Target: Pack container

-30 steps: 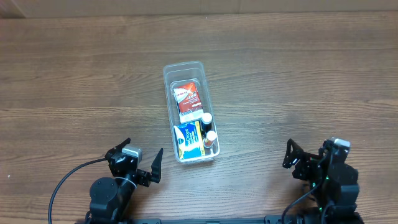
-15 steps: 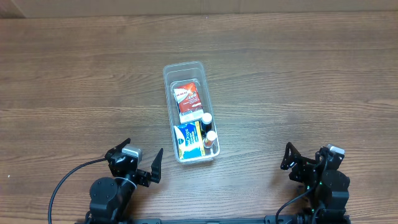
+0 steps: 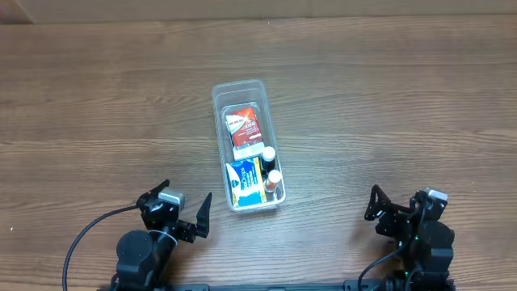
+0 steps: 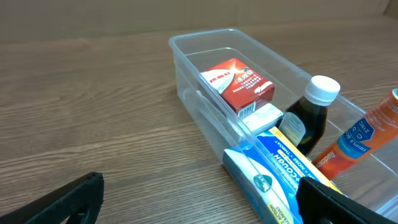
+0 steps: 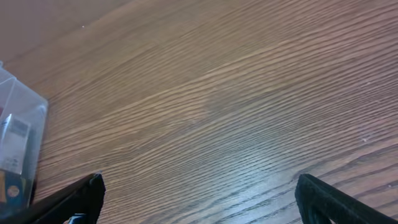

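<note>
The clear plastic container (image 3: 218, 90) sits on the wooden table at centre. It holds a red box (image 3: 244, 129), a blue and yellow box (image 3: 245, 183), a dark bottle with a white cap (image 3: 268, 153) and an orange tube (image 3: 275, 179). In the left wrist view the container (image 4: 186, 56) fills the right side, with the red box (image 4: 239, 84), blue box (image 4: 280, 174), dark bottle (image 4: 308, 118) and orange tube (image 4: 357, 140). My left gripper (image 3: 182, 212) is open and empty, near the container's front left. My right gripper (image 3: 397, 207) is open and empty, far to the right.
The bare wooden table (image 3: 388, 105) extends around the container. The right wrist view shows wood grain (image 5: 236, 112) and a corner of the container (image 5: 18, 143) at the left edge. A pale wall band (image 3: 258, 8) runs behind the table.
The right arm pulled back slightly toward the front edge between one second and half a second ago. Since then nothing has moved. The left arm is still.
</note>
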You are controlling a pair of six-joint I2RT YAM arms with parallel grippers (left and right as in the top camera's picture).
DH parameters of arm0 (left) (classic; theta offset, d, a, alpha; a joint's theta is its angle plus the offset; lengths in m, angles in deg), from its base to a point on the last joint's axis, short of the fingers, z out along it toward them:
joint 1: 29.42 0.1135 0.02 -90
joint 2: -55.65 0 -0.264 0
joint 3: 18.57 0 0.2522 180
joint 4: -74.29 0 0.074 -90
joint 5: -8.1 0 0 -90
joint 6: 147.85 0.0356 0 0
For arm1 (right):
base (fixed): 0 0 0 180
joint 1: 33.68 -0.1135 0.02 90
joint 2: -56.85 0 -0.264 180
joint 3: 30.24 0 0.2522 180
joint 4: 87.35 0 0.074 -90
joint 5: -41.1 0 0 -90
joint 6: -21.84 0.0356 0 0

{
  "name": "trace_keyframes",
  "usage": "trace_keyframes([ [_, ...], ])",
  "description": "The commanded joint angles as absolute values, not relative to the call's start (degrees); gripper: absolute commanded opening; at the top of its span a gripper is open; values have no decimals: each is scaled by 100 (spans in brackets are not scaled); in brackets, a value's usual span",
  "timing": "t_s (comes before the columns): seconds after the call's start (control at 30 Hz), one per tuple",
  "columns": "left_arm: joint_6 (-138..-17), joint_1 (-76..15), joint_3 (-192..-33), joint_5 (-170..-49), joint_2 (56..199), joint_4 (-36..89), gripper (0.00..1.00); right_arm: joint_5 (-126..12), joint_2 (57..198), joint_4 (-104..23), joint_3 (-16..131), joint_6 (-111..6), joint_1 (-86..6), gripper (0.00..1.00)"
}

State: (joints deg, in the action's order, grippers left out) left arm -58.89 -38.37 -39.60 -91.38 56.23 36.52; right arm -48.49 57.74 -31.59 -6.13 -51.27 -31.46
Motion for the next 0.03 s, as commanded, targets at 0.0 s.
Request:
trace_keyframes([
  [0.0,-5825,-3806,-3927,-9203,5588,3680,100,-4854,5702,-3196,-722,-5149,-3124,100],
])
